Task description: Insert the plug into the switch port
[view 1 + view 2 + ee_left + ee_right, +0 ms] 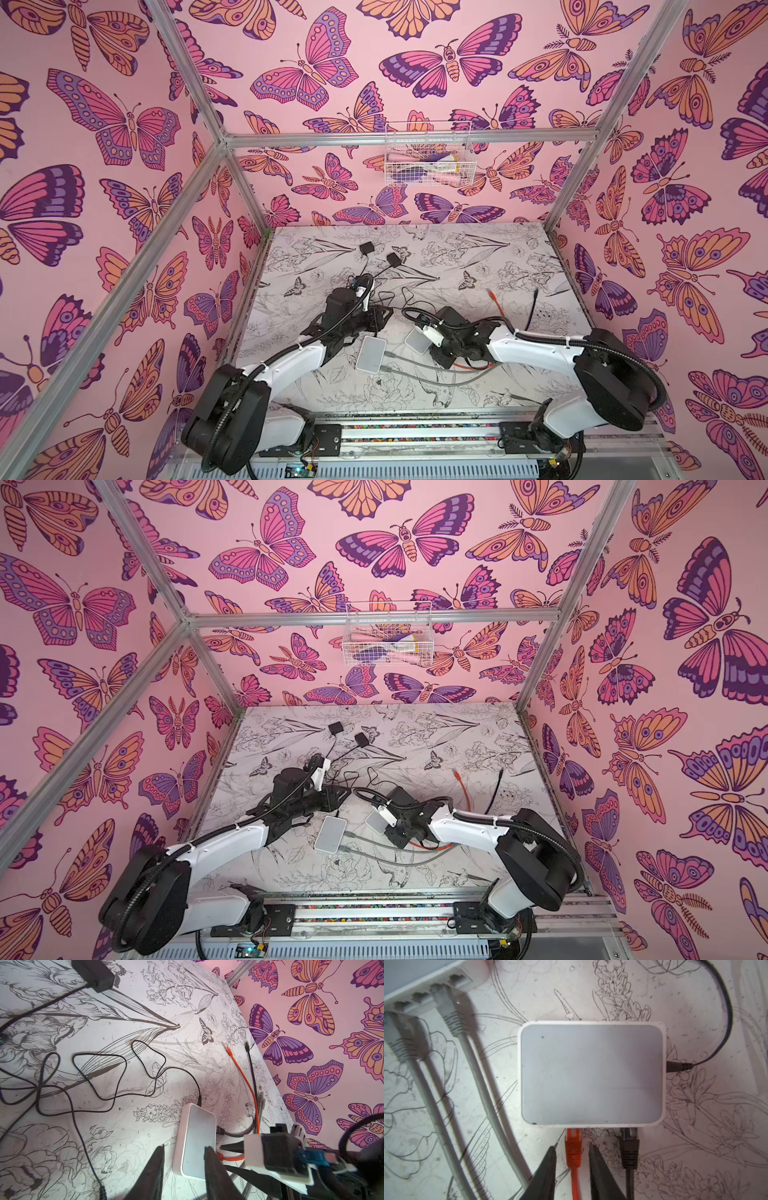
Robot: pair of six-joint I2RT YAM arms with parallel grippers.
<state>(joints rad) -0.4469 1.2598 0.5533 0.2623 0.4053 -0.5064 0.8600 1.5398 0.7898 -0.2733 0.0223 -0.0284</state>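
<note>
The orange plug (573, 1145) lies at the lower middle of the right wrist view, its nose at the edge of the switch (591, 1074); whether it is seated I cannot tell. My right claw (572, 1151) stands apart around it. I would close gently, keep the plug straight, and push slowly. The left claw (184, 1149) is apart, empty.

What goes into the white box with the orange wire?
An orange plug and a black plug meet one edge of the white box, a black power lead another. Its rim hides the ports.
</note>
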